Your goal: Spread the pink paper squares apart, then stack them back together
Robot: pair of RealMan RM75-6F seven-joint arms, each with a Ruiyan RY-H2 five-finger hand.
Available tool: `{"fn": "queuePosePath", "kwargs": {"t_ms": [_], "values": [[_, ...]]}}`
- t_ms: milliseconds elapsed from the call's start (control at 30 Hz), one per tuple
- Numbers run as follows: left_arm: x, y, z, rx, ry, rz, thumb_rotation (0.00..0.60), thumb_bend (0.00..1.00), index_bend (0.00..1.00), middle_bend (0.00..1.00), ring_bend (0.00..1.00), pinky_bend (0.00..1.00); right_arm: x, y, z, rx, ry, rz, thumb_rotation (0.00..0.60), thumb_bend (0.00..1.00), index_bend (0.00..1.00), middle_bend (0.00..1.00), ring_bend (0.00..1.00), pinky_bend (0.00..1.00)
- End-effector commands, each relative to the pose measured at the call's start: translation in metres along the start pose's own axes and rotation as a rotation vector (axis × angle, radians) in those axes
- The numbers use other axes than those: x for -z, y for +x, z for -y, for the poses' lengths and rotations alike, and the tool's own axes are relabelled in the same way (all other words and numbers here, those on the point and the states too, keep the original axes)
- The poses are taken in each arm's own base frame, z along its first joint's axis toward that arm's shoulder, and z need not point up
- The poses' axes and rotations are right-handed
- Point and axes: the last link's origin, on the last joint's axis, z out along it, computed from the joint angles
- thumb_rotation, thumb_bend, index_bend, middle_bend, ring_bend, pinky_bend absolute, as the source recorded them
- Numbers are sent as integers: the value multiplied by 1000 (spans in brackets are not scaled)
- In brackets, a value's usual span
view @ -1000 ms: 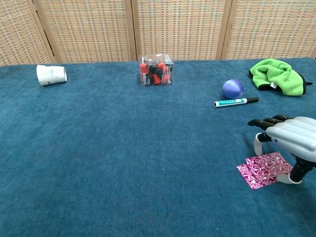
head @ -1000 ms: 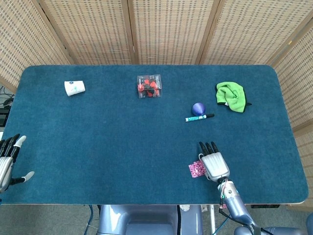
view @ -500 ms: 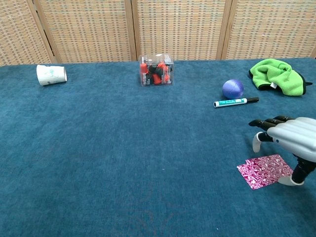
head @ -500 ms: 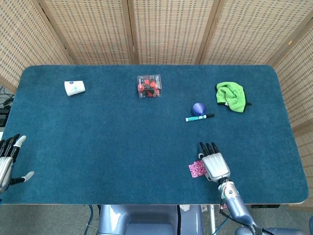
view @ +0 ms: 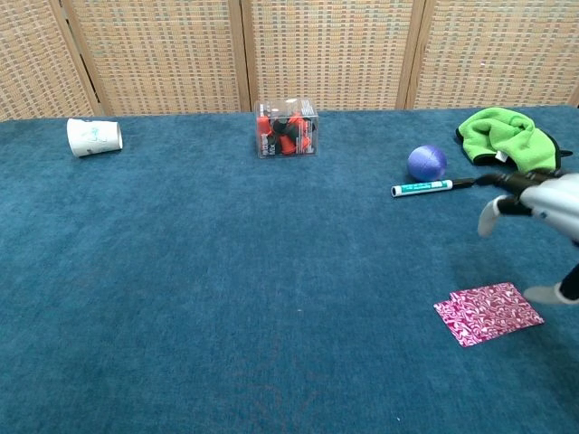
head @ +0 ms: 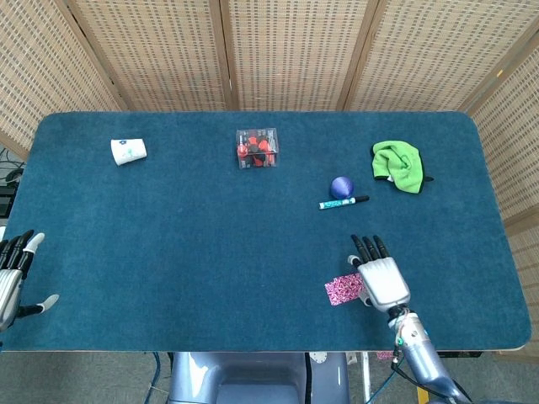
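The pink patterned paper squares [view: 488, 312] lie together on the blue cloth near the front right, overlapping with a slight offset; in the head view the pink paper squares [head: 340, 289] peek out left of my right hand. My right hand [head: 383, 279] hovers above and to the right of them, fingers spread, holding nothing; the chest view shows the right hand [view: 543, 204] raised clear of the paper. My left hand [head: 12, 278] hovers open at the table's left front edge, seen only in the head view.
A teal marker [view: 430, 187] and a purple ball [view: 426, 163] lie beyond the paper. A green cloth [view: 505, 139] is at back right, a clear box of red and black pieces [view: 286, 127] at back centre, a tipped white cup [view: 93, 136] at back left.
My right hand has lifted off the pink squares, leaving them flat on the cloth. The left hand has not moved.
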Motion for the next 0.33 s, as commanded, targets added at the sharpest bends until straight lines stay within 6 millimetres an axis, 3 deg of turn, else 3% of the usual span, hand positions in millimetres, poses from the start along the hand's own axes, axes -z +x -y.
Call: {"fn": "queuePosePath", "kwargs": {"t_ms": [33,200,333], "values": [[0,0,0,0,0,0,600,0,0,0,0,0,46,8,-50,-66,-24,-175,600,182,225,0,0,0],[0,0,0,-2,-1,-2,600,0,0,0,0,0,73,-4,-74,-88,-42,-242,600,0,3,0,0,0],[1,0,0,-3,-2,-4,600,0,0,0,0,0,84,-8,-80,-94,-49,-272,600,0,0,0,0,0]]}}
